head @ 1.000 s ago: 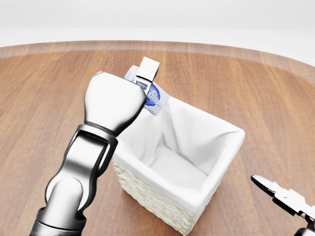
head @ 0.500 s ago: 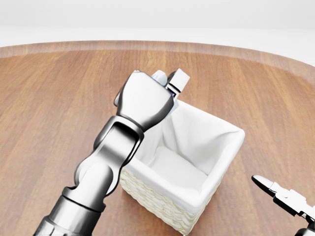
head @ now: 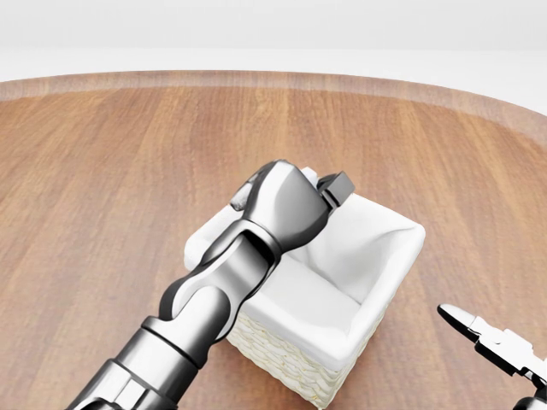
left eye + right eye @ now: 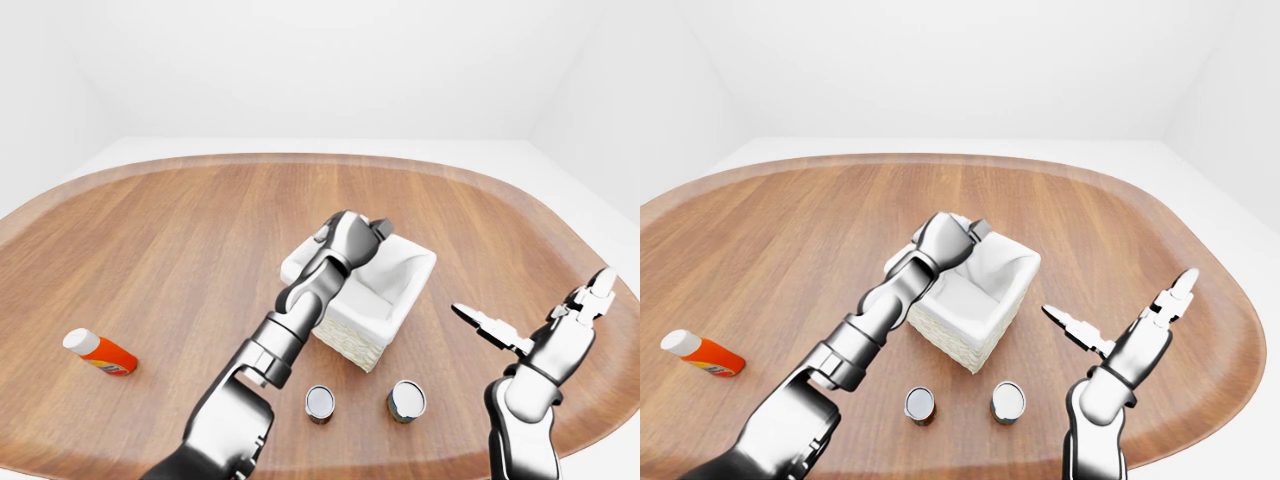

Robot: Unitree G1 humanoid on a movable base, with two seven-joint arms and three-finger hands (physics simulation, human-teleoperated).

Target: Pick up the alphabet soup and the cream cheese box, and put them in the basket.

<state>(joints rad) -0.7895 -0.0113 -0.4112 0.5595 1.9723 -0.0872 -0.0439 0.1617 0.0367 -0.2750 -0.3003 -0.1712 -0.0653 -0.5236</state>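
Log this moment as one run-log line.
left hand: over basket, contents hidden | right hand: open, empty, right of basket | two cans: on table, below basket | orange bottle: lying far left

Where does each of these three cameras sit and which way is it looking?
Head view: on the robot's head, angled steeply down at the white-lined wicker basket; the left hand over its rim, right fingertips at the lower right.
Left-eye view: on the head, wider, over the oval wooden table; both arms, two small cans and an orange bottle.
Right-eye view: its twin, everything shifted left; right hand spread open.
All three share basket and left hand.
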